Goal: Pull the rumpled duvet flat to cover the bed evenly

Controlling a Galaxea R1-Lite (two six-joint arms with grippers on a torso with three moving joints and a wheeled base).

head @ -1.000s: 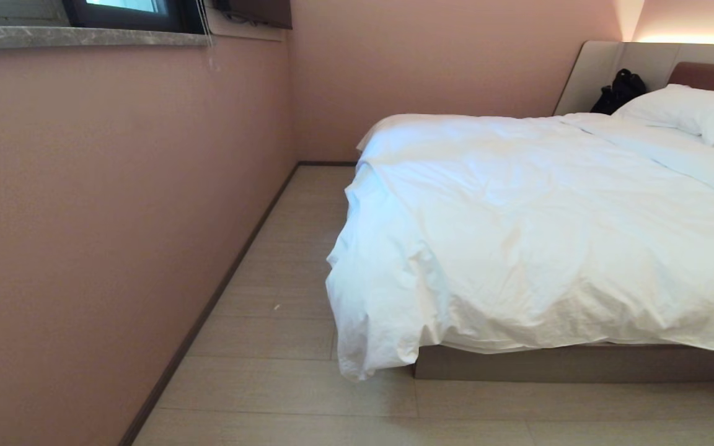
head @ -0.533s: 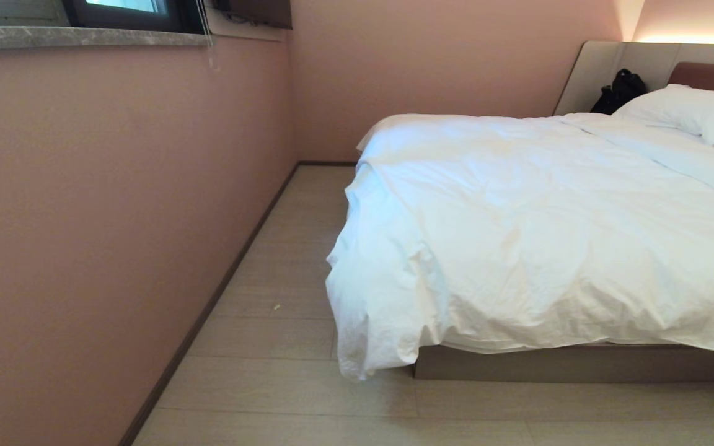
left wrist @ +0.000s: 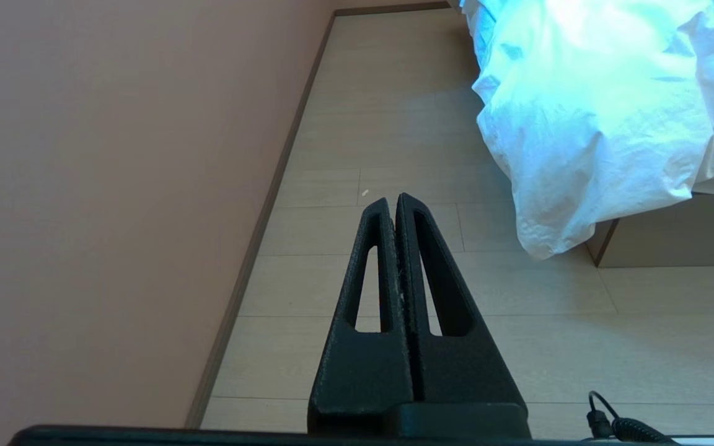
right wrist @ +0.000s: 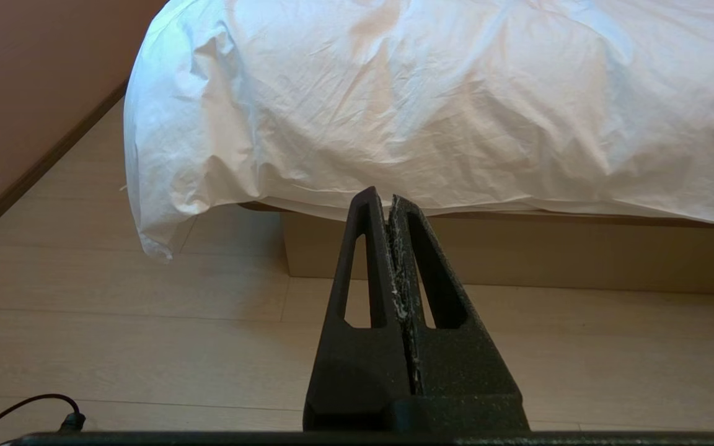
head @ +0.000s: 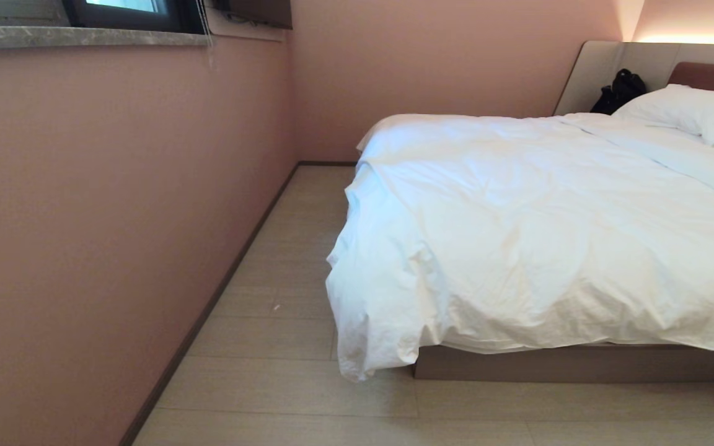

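The white duvet (head: 537,235) lies wrinkled over the bed, whose taupe base (head: 580,362) shows below the foot edge. One corner of the duvet (head: 363,347) hangs down almost to the floor at the bed's near left corner. Neither arm shows in the head view. My left gripper (left wrist: 394,201) is shut and empty, over the floor between the wall and the hanging duvet (left wrist: 580,124). The right gripper (right wrist: 383,197) is also shut and empty, pointing at the bed base (right wrist: 518,248) just below the duvet (right wrist: 425,99) edge, apart from it.
A pink wall (head: 115,217) with a dark skirting runs along the left, leaving a floor aisle (head: 282,260) beside the bed. White pillows (head: 691,111) and a black bag (head: 620,90) sit by the padded headboard (head: 642,62). A window ledge (head: 78,37) is high on the left.
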